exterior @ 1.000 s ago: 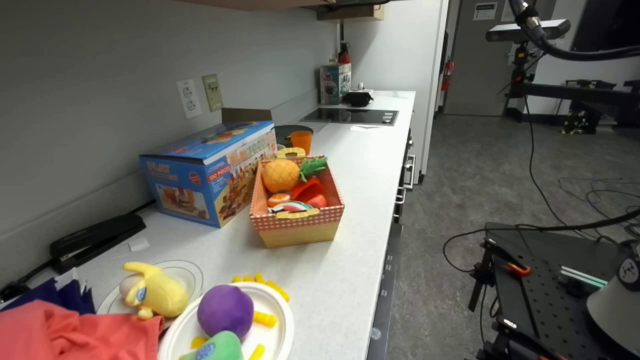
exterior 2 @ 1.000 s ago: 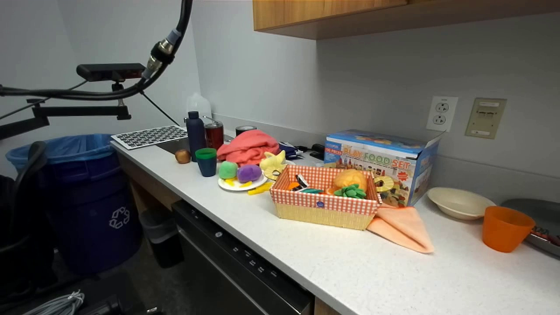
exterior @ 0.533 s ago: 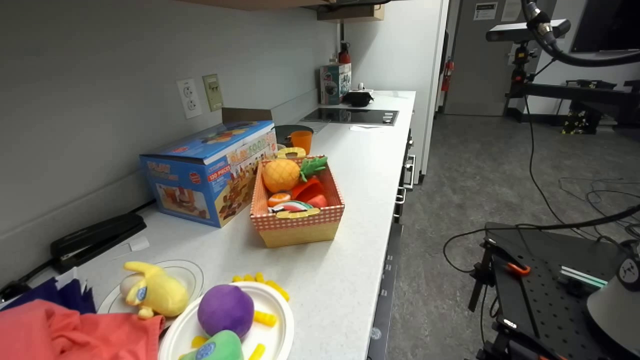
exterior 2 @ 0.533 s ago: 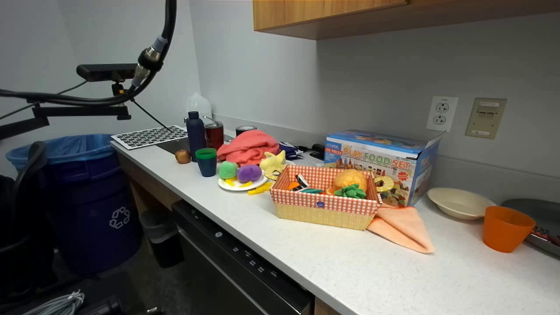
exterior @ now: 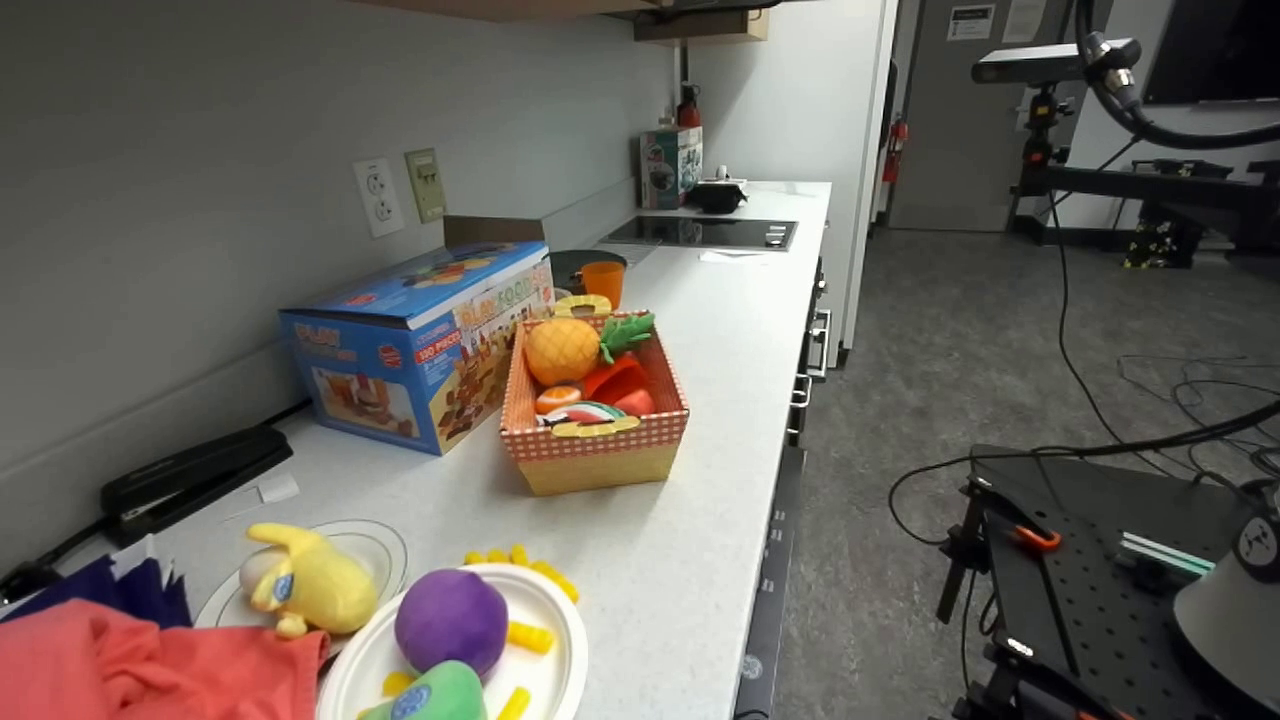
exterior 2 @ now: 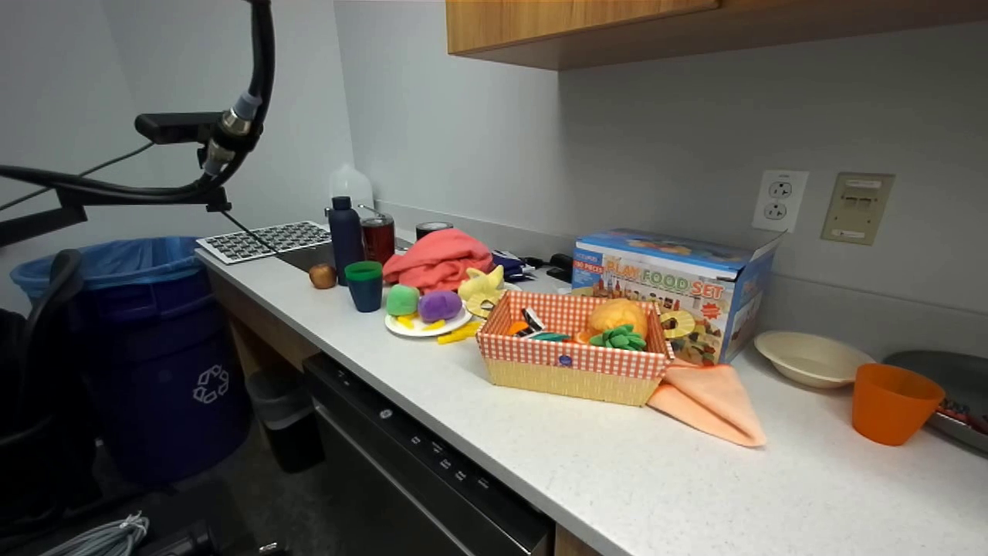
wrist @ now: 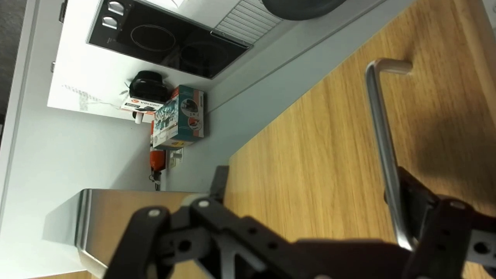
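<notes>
The gripper (wrist: 312, 183) spreads wide, clasping nothing, one fingertip (wrist: 416, 197) tucked behind the metal bar handle (wrist: 386, 151) on the wooden cabinet door (wrist: 310, 143). Light, square contact should prevent slipping.

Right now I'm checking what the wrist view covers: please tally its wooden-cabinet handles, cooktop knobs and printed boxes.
Wooden-cabinet handle: 1
Cooktop knobs: 2
Printed boxes: 2 (teal box, white box)
Total: 5
</notes>
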Available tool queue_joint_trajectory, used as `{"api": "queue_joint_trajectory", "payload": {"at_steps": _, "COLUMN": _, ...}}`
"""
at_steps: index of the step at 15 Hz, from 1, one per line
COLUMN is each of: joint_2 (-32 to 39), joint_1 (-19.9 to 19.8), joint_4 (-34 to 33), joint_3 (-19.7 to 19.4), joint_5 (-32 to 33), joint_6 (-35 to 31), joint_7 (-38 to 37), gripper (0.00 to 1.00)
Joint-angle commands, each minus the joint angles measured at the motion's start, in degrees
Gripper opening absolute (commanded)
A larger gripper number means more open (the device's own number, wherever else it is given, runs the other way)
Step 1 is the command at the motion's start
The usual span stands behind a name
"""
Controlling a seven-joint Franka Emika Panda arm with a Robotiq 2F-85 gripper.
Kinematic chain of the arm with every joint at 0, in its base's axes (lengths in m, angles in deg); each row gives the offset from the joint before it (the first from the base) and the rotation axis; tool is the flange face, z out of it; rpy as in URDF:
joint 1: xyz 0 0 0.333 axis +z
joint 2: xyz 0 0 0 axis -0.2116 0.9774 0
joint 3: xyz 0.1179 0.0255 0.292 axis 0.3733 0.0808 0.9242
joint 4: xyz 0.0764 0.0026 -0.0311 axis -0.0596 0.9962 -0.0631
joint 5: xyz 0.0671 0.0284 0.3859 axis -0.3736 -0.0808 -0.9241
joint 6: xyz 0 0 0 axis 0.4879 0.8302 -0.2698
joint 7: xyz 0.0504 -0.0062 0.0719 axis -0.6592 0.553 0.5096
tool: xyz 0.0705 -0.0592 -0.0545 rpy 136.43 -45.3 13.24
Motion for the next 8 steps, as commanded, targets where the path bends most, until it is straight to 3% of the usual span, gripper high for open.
{"api": "queue_joint_trajectory", "payload": {"at_steps": 1, "joint_2": -7.45, "joint_1": -5.47, "joint_4": 5.66, "joint_3": -0.96, "joint_5": 3.67, "joint_6": 1.78, "joint_7": -0.8, "gripper": 1.0}}
{"api": "queue_joint_trajectory", "payload": {"at_steps": 8, "joint_2": -13.79, "joint_1": -10.1, "joint_4": 13.04, "joint_3": -1.13, "joint_5": 1.96, "joint_6": -6.03, "joint_7": 0.68, "gripper": 1.0}}
